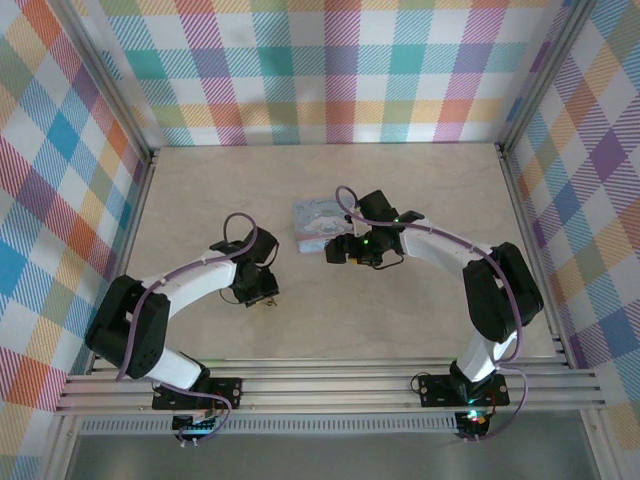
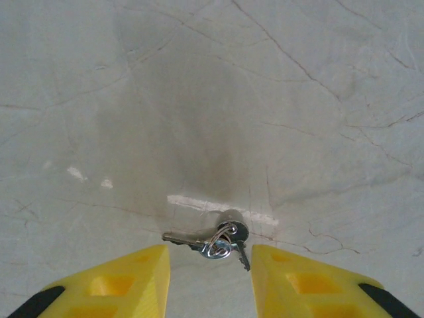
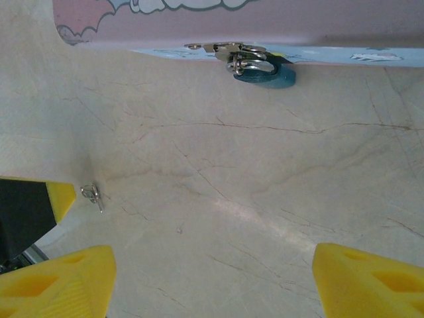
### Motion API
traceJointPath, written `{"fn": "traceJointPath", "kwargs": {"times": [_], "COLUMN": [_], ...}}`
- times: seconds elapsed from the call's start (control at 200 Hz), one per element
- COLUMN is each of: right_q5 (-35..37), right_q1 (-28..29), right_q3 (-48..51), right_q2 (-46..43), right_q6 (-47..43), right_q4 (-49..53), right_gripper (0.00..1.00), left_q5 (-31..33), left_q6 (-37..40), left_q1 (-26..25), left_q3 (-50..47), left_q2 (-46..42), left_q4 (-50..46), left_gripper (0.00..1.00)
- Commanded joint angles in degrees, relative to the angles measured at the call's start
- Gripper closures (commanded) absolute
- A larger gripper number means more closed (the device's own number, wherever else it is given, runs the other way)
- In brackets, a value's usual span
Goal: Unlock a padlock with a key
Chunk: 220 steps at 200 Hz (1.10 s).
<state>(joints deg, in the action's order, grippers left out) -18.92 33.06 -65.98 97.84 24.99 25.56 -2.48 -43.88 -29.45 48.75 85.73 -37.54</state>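
Two yellow fingertips point(image 2: 129, 285) of the left gripper point(image 2: 211, 271) sat at the lower edge of the left wrist view, standing apart with a gap between them and gripping nothing.

Item: the key point(image 2: 212, 242), a small bunch on a ring. It lay flat on the table point(image 2: 212, 99) just above that gap, centred, and appeared to touch neither finger.

Long axis: the longest blade ran left to right across the frame, in line with the jaws' travel, its tip toward the left-hand finger. Judged: a short advance and a squeeze should take the ring, though the flat blade might slide.

Item: the right gripper point(image 3: 209, 268), at the lower edge of the right wrist view, jaws wide and empty.

Item: the padlock point(image 3: 265, 71), dark bluish, at upper centre. It hung from the hasp of the tin box point(image 3: 298, 20), well apart from the key.

The left arm was the nearer to the key, the right to the padlock.
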Motion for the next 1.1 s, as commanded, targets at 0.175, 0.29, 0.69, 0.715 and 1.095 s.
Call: {"fn": "traceJointPath", "kwargs": {"times": [0.175,0.29,0.69,0.715,1.095], "right_q5": [-3.33,-3.32,0.10,0.25,0.54], "right_q1": [0.34,0.34,0.35,0.33,1.80], "right_q3": [1.02,2.47,10.60,11.58,17.52], "right_q2": [-0.24,-2.28,-7.95,-8.54,-11.05], "right_q6": [0.61,1.93,1.81,2.22,4.92], "right_q4": [-1.56,-3.84,-4.87,-5.50,-8.29], "right_gripper": [0.22,0.22,0.21,0.21,0.22], "left_q5": [2.10,2.13,1.27,1.50,5.24], "left_q6": [-0.74,-1.92,1.54,1.83,4.52], "left_q1": [-2.62,-3.50,-3.76,-3.77,-3.75], "left_q3": [1.77,0.58,2.41,2.62,1.32], "left_q2": [4.39,4.83,6.56,6.43,2.31], "left_q4": [-3.33,-1.85,-0.48,-0.75,-0.28], "left_gripper": [0.68,0.74,0.87,0.87,0.58]}}
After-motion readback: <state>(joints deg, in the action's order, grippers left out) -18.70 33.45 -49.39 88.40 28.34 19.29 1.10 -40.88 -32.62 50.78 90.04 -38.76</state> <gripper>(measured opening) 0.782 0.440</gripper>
